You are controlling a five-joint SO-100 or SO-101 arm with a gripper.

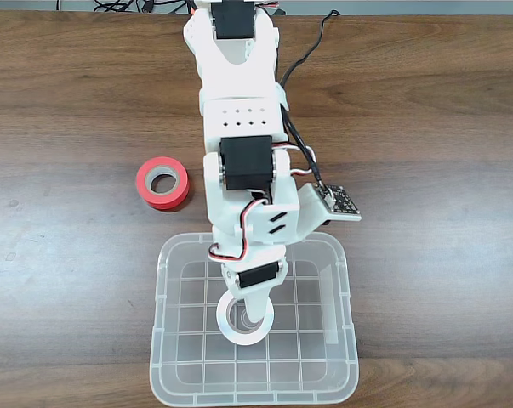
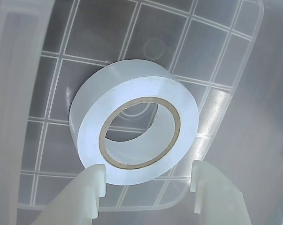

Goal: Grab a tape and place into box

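Two pale fingers (image 2: 92,187) of the hand (image 2: 148,180) stand spread apart in the wrist view, one at each side of the lower frame, with the tape (image 2: 134,129) just beyond their tips and not pinched between them. Whether the left fingertip touches the roll's rim cannot be told. The tape lies over the ribbed floor of the box (image 2: 19,93), its hollow centre showing the grid beneath, and it looks slightly tilted.

From the fixed view, the hand (image 1: 254,316) reaches down into the box (image 1: 341,340), and the tape (image 1: 230,327) sits near the middle of the box floor, partly under the fingertip. The box stands at the near edge of the desk (image 1: 69,255), about midway along it. The white arm (image 1: 243,127) stretches from the far edge toward the box. A red tape roll (image 1: 163,183) lies on the desk left of the arm, well apart from the box
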